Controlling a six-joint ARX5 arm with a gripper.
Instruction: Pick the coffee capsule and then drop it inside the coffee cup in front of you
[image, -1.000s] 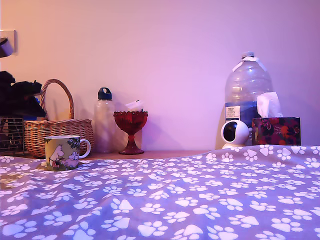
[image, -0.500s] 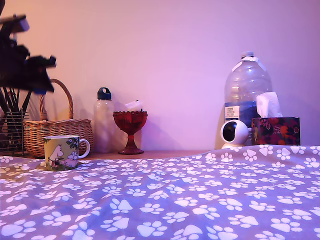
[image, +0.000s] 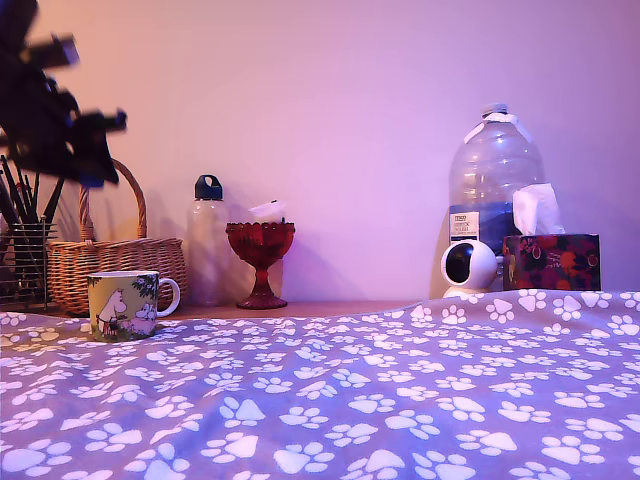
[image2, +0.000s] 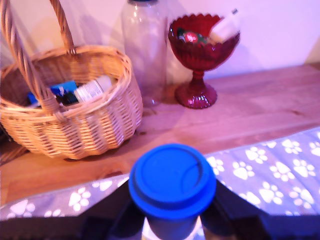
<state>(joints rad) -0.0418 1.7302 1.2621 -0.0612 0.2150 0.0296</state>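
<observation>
One dark blue tapered coffee capsule (image2: 172, 187) sits pinched between my gripper's (image2: 170, 220) dark fingers (image2: 107, 215), its flat rimmed end turned toward my wrist camera. In the exterior view my gripper (image: 95, 150) hangs blurred at the far left, high above the yellow-green ceramic mug (image: 125, 304) with white cartoon creatures and a white handle. That mug stands on the purple paw-print cloth (image: 350, 400) near the left edge, just in front of a woven wicker basket (image: 115, 265). In the wrist view the basket (image2: 75, 115) holds a few small packets, and beside it on the wooden surface (image2: 240, 110) stand a clear plastic bottle (image2: 145, 50) and a red glass goblet (image2: 202, 55). Far right in the exterior view are a large water jug (image: 495, 190), a white round camera (image: 468, 267) and a floral tissue box (image: 552, 260).
</observation>
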